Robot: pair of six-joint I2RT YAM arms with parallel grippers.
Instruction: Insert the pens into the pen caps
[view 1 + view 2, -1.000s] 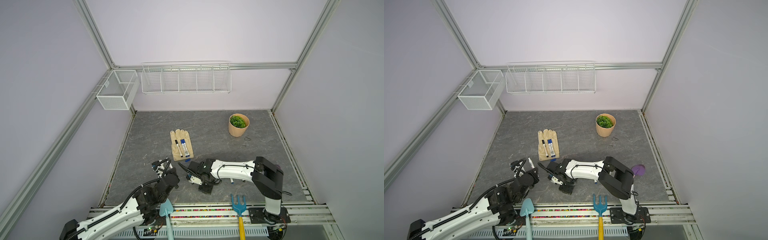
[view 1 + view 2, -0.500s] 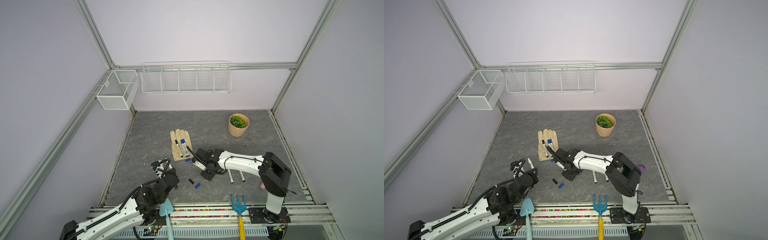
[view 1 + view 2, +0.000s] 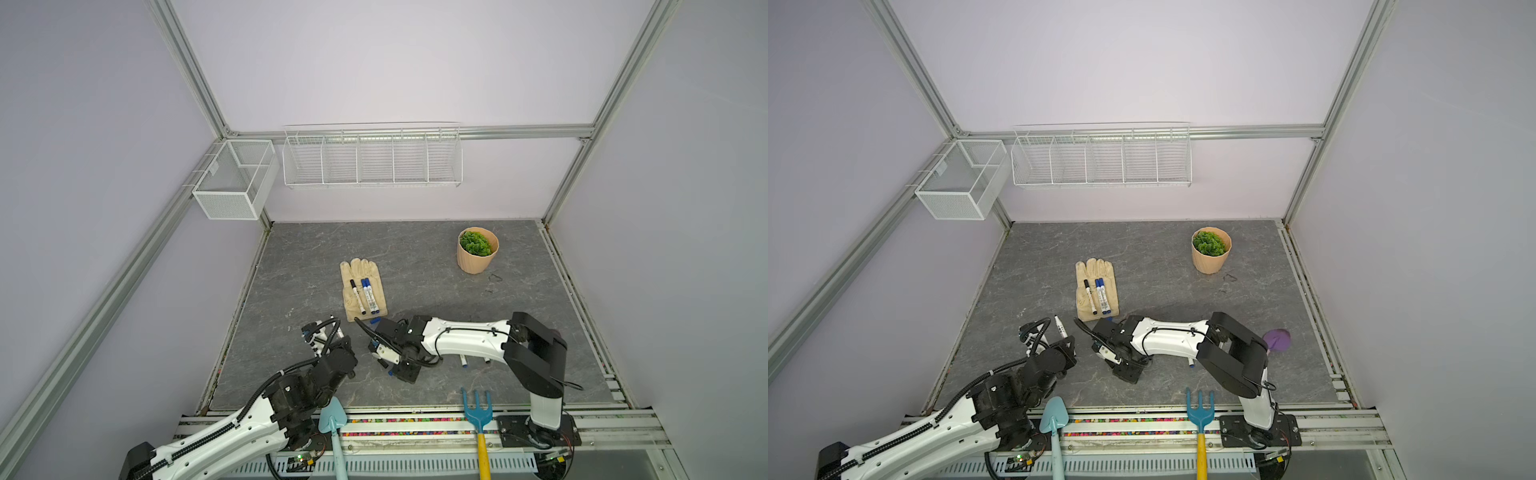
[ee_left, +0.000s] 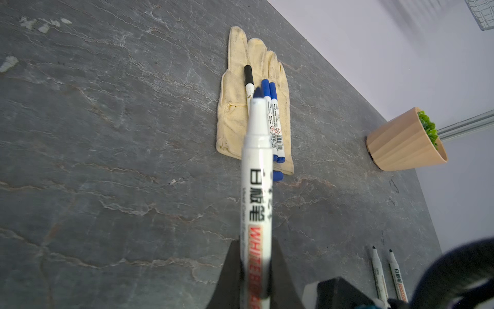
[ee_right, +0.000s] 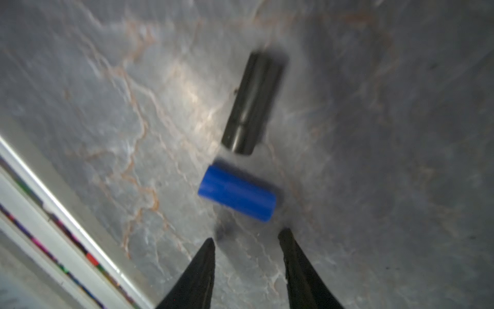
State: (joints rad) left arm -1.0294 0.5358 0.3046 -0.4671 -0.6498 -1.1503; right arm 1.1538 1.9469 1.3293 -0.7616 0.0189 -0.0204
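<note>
Lying before the parted right claw (image 5: 247,235), black cap (image 5: 252,104) shows wrist-side only; left claw (image 4: 255,242) clamps a pen (image 4: 255,174).

Open desk (image 3: 419,257) runs toward twelve o'clock between the glove (image 3: 362,291) and the plant pot (image 3: 477,253) at two o'clock.

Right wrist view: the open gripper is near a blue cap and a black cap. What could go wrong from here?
The blue cap lies almost along the line between the fingertips of the right gripper, so the jaws may close on its ends and cover its opening. The black cap lies very near and may be pushed or taken instead; the pen in the left gripper has a blue tip.
</note>
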